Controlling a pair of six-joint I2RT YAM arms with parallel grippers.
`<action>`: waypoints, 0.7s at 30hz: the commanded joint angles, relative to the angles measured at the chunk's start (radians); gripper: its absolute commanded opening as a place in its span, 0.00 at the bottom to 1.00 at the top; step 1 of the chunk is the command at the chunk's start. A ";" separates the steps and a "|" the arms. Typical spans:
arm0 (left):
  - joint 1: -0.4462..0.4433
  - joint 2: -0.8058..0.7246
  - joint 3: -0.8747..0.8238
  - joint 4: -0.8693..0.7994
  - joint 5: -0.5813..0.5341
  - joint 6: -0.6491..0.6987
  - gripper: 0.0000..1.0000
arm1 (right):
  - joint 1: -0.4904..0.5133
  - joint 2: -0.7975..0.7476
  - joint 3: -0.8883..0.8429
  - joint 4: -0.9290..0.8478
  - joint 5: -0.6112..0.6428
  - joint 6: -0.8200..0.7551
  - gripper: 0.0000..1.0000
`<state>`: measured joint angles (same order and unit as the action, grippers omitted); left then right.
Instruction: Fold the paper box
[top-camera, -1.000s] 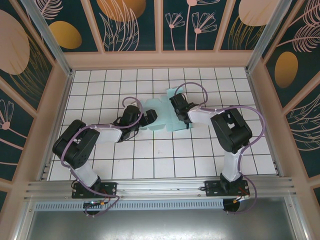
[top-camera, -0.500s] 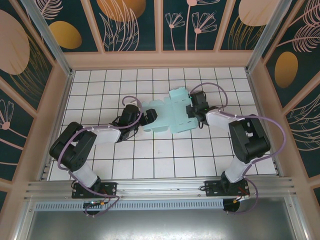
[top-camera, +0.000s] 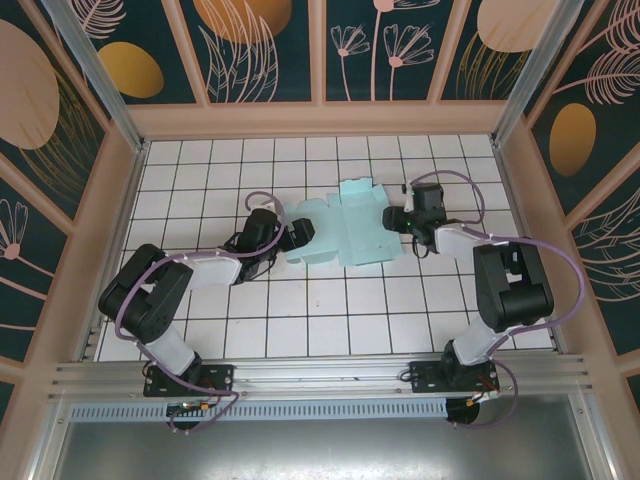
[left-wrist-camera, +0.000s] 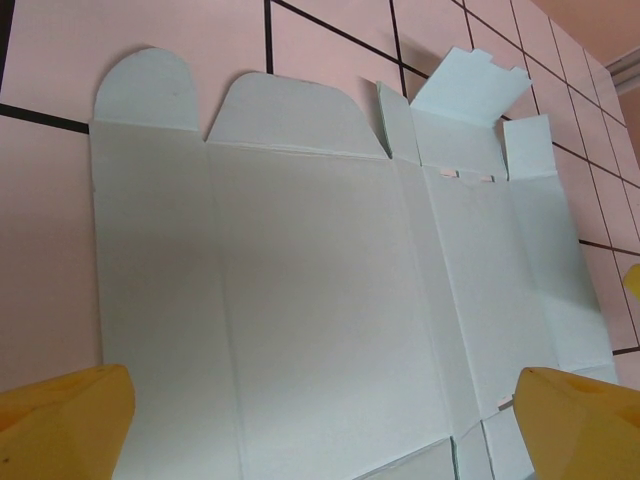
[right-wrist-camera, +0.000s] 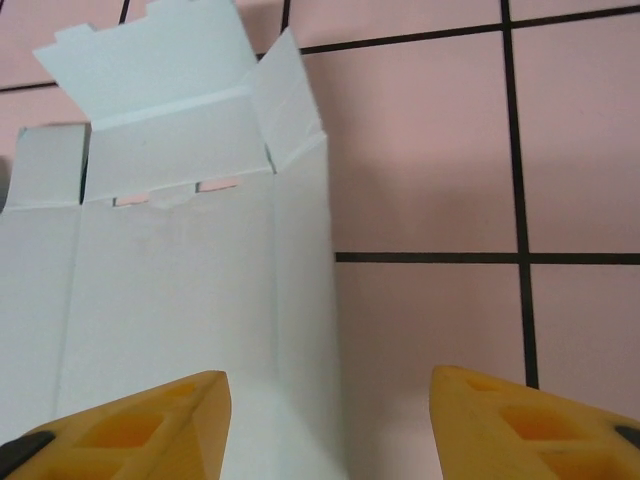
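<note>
Our paper box (top-camera: 340, 232) lies mostly flat mid-tabletop (top-camera: 330, 320). Left gripper (top-camera: 298, 233) gapes wide at its left edge, right gripper (top-camera: 398, 217) parted and empty beside the right. We'd grab right at a crease and fold slowly.

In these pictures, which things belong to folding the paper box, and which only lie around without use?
For the job:
- paper box, a flat sheet with one end flap lifted
- left end effector, open over the sheet
- right end effector, open at the sheet's edge

Not for the job:
- tiled table
- patterned walls
</note>
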<state>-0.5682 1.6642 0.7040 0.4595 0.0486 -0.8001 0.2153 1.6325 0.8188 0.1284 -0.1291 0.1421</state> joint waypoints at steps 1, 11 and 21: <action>0.006 0.009 0.032 -0.002 0.024 0.016 0.97 | -0.040 0.006 -0.014 0.030 -0.158 0.052 0.54; 0.005 0.031 0.034 0.017 0.045 0.003 0.97 | -0.051 0.097 0.027 -0.011 -0.231 0.040 0.41; 0.006 0.020 0.028 0.016 0.045 0.007 0.97 | -0.050 0.094 0.048 -0.054 -0.186 0.020 0.00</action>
<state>-0.5682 1.6852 0.7147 0.4641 0.0822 -0.8009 0.1654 1.7199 0.8387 0.1116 -0.3386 0.1722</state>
